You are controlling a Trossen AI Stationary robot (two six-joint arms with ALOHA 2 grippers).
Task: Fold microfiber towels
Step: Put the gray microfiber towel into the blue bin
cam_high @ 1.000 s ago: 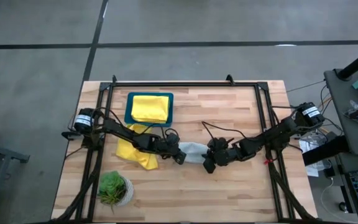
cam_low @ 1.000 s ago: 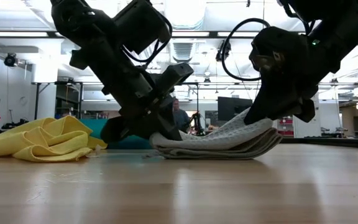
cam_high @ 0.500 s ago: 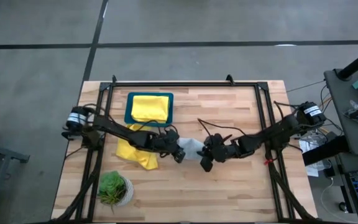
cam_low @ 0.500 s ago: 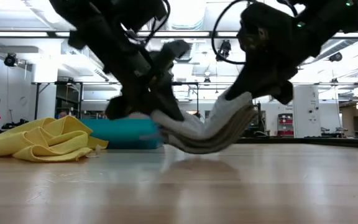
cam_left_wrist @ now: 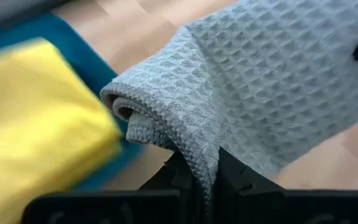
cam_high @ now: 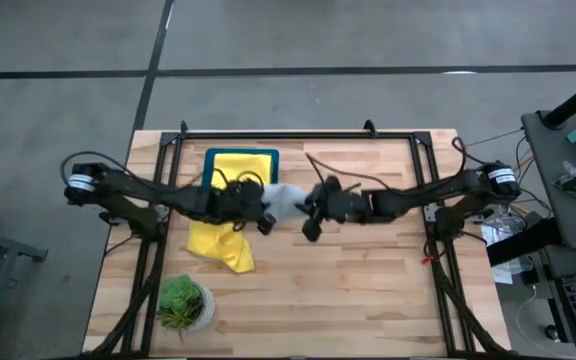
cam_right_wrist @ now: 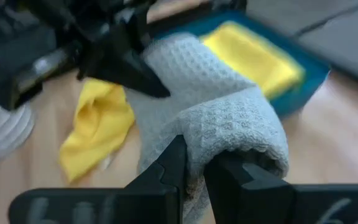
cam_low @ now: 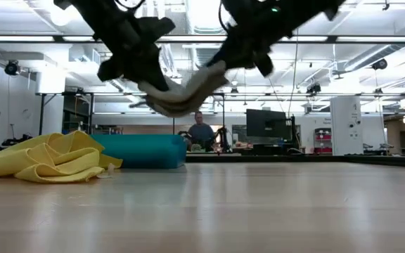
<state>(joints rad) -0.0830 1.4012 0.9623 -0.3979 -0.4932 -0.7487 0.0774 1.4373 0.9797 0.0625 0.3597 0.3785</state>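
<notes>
Wooden table (cam_high: 368, 290) carries a teal tray (cam_high: 208, 170) already holding one folded yellow towel (cam_high: 240, 170). A second yellow towel (cam_high: 218, 245) lies crumpled beside the tray, unfolded, so work remains. The folded grey towel (cam_high: 283, 198) hangs in the air near the tray, pinched at opposite ends by the left gripper (cam_high: 261, 212) and right gripper (cam_high: 310, 203), both clamped tight on it.

wooden table (cam_high: 368, 280): tray (cam_high: 208, 170), yellow towel (cam_high: 218, 245), plant (cam_high: 181, 303)
</notes>
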